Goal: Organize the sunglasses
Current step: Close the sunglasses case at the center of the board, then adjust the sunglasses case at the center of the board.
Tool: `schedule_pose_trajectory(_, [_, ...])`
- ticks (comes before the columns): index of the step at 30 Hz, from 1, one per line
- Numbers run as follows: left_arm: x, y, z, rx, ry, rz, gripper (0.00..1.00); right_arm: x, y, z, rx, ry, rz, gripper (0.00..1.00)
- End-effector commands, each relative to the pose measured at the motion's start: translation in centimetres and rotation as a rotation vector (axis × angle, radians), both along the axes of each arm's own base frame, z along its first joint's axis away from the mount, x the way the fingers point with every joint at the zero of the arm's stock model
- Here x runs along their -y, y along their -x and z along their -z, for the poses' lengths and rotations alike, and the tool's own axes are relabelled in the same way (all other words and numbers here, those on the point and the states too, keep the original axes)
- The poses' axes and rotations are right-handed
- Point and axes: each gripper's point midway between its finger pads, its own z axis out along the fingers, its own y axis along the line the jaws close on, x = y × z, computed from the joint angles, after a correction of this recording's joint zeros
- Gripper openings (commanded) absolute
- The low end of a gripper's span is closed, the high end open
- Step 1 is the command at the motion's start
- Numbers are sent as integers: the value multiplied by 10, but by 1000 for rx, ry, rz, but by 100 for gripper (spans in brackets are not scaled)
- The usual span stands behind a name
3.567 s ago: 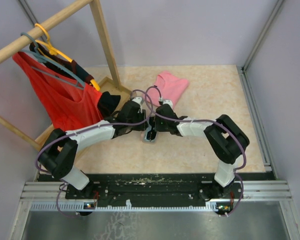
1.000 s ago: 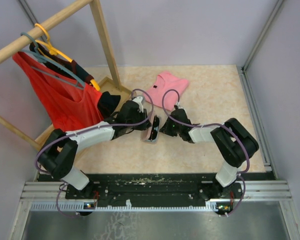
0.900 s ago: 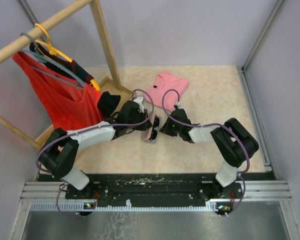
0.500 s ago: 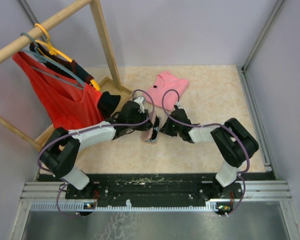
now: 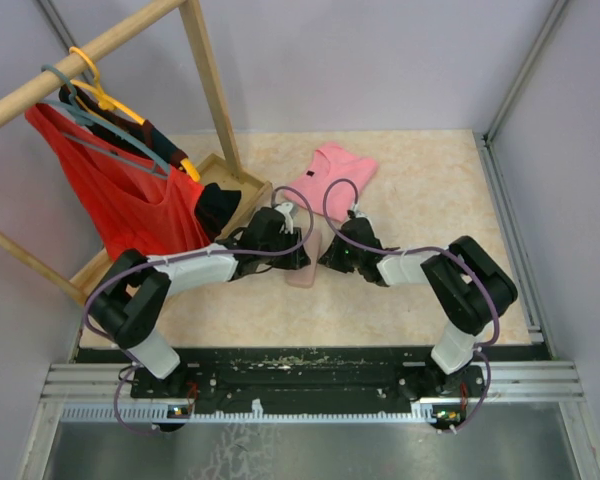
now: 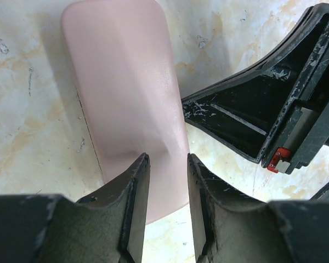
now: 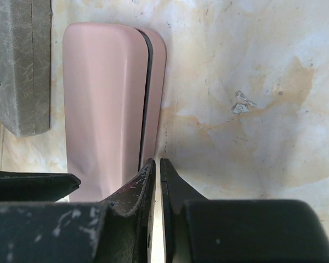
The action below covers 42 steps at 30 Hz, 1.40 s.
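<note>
No sunglasses show in any view. A shut pink case (image 5: 302, 270) lies on the table between my two grippers. My left gripper (image 5: 294, 254) hovers over its near end, open, with nothing between the fingers. In the left wrist view the pink case (image 6: 126, 98) stretches away beyond the left gripper (image 6: 167, 159). My right gripper (image 5: 326, 262) is shut and empty, right beside the case's right edge. In the right wrist view the right gripper (image 7: 157, 163) points along the seam side of the pink case (image 7: 104, 98).
A grey felt case (image 7: 22, 66) lies left of the pink one. A wooden rack (image 5: 205, 80) with a red garment (image 5: 130, 195) on hangers stands at the back left. A pink garment (image 5: 338, 168) lies behind the grippers. Walls close the back and right.
The pink case, earlier open with a dark inside, now lies shut. My left gripper has shifted over the case. The right arm is moving.
</note>
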Motion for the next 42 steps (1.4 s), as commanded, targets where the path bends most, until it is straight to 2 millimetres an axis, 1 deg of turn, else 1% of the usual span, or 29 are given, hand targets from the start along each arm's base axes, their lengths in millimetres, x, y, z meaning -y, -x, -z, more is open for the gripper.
schedule_pose_trajectory(1, [-1, -2, -16, 41, 8, -5, 41, 6, -14, -20, 83, 36, 29, 10])
schedule_pose_trajectory(2, [-3, -4, -22, 61, 6, -12, 42, 9, -15, -28, 105, 39, 36, 11])
schedule_pose_trajectory(3, [-5, -6, -27, 81, 3, -18, 44, 13, -16, -31, 119, 52, 46, 12])
schedule_pose_trajectory(7, [-14, -14, -47, 161, -8, -53, 55, 29, -14, -49, 194, 87, 70, 18])
schedule_pose_trajectory(8, [-16, -16, -48, 176, -16, -55, 59, 33, -13, -59, 228, 88, 72, 20])
schedule_pose_trajectory(10, [-18, -19, -47, 194, -38, -51, 66, 42, -9, -69, 266, 100, 85, 24])
schedule_pose_trajectory(12, [-18, -20, -43, 194, -64, -37, 72, 52, -4, -74, 289, 111, 101, 27])
schedule_pose_trajectory(14, [-15, -21, -38, 189, -75, -13, 81, 60, 2, -79, 305, 113, 111, 29])
schedule_pose_trajectory(16, [-14, -23, -32, 181, -96, -4, 84, 68, 10, -80, 306, 113, 124, 35])
schedule_pose_trajectory(18, [-14, -27, -26, 173, -126, -12, 85, 75, 18, -82, 314, 112, 137, 38])
schedule_pose_trajectory(25, [-14, -36, -10, 165, -188, -13, 85, 96, 38, -90, 352, 109, 168, 38])
schedule_pose_trajectory(28, [-21, -40, -3, 160, -229, -48, 82, 100, 43, -96, 373, 95, 172, 38])
schedule_pose_trajectory(31, [-27, -42, 4, 154, -259, -70, 79, 104, 46, -97, 381, 95, 177, 38])
schedule_pose_trajectory(38, [-20, -39, 19, 131, -286, -30, 78, 109, 52, -94, 386, 97, 181, 38])
schedule_pose_trajectory(42, [-15, -33, 27, 134, -312, 3, 75, 108, 53, -91, 387, 92, 175, 38])
